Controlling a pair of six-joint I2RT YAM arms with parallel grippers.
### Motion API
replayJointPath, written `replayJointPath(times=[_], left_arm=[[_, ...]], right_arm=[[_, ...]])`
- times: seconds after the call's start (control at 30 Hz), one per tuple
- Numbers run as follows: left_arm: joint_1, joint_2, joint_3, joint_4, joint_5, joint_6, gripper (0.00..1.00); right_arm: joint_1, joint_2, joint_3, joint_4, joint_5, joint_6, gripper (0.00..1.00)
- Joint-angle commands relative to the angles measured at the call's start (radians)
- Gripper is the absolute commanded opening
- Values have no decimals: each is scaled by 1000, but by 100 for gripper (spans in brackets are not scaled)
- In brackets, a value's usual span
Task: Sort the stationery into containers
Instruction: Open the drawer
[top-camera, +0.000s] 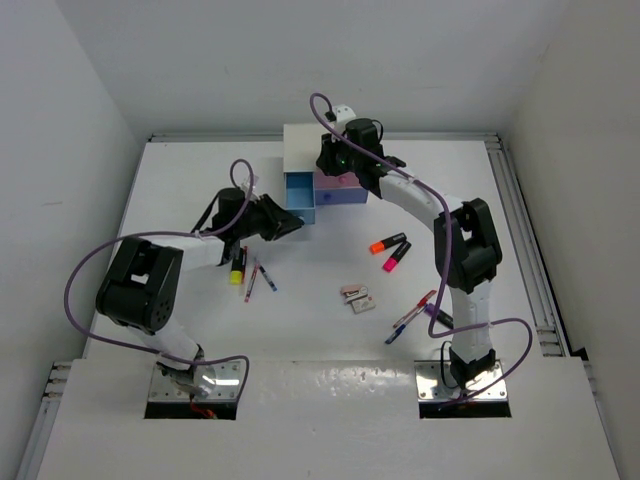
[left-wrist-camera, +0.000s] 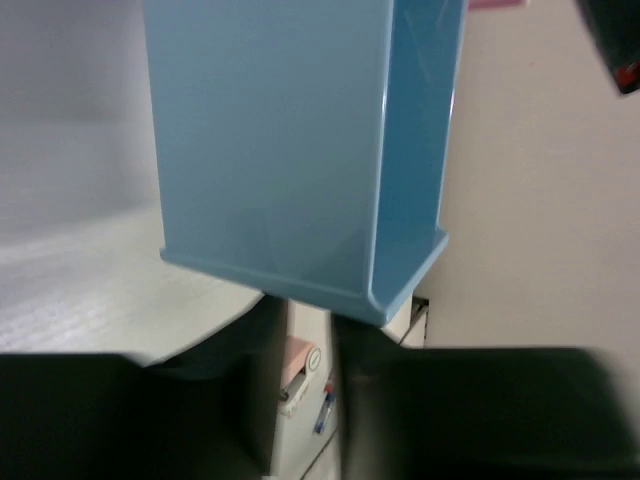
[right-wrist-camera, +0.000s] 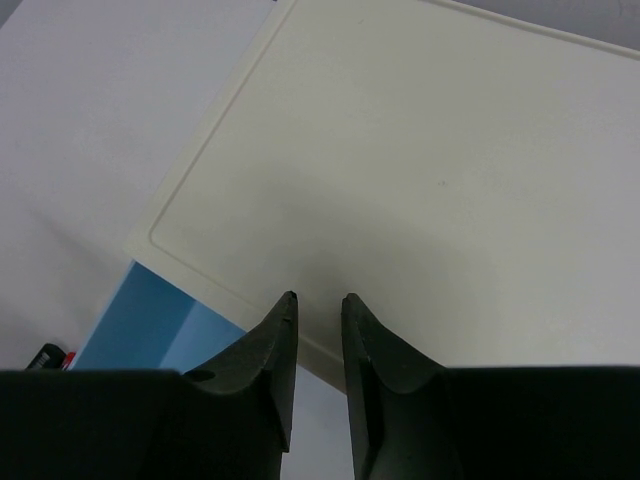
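Observation:
The white cabinet (top-camera: 303, 140) stands at the back centre. Its light-blue drawer (top-camera: 299, 197) is pulled out, and the pink drawer (top-camera: 342, 190) sits beside it. My left gripper (top-camera: 291, 226) is at the blue drawer's front. In the left wrist view the drawer (left-wrist-camera: 270, 140) is beyond the fingertips of this gripper (left-wrist-camera: 308, 325), and no knob shows. My right gripper (right-wrist-camera: 318, 297) is held at a slant by the cabinet top's edge, its jaws slightly apart and holding nothing. On the table lie an orange highlighter (top-camera: 387, 243), a pink highlighter (top-camera: 396, 257), a yellow highlighter (top-camera: 238, 268), a pink stapler and an eraser (top-camera: 358, 297).
A red pen (top-camera: 251, 283) and a blue pen (top-camera: 268, 279) lie near the left arm. More pens (top-camera: 410, 318) and a purple highlighter (top-camera: 438, 317) lie by the right arm's base. Through the left fingers' gap the pink stapler shows.

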Motion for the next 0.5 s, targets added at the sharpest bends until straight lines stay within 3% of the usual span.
replayJointPath(times=[0.0, 0.03, 0.07, 0.13, 0.33, 0.43, 0.47], left_arm=[[-27, -45, -21, -39, 51, 25, 33], [-27, -46, -20, -39, 54, 28, 49], [-26, -46, -15, -44, 57, 40, 84], [-30, -45, 3, -64, 64, 68, 100], [-14, -98, 57, -149, 84, 183, 100], [15, -167, 98, -259, 88, 275, 100], [28, -206, 112, -293, 93, 322, 100]], right_arm=[[7, -23, 12, 1, 26, -3, 25], [8, -26, 10, 1, 26, -5, 25], [8, -28, 10, 0, 24, -9, 25], [7, -36, 10, -5, 24, -11, 25], [7, -83, 17, -17, 17, -25, 25], [5, -141, 23, -49, 8, -58, 34], [3, -161, 24, -61, 5, -66, 42]])
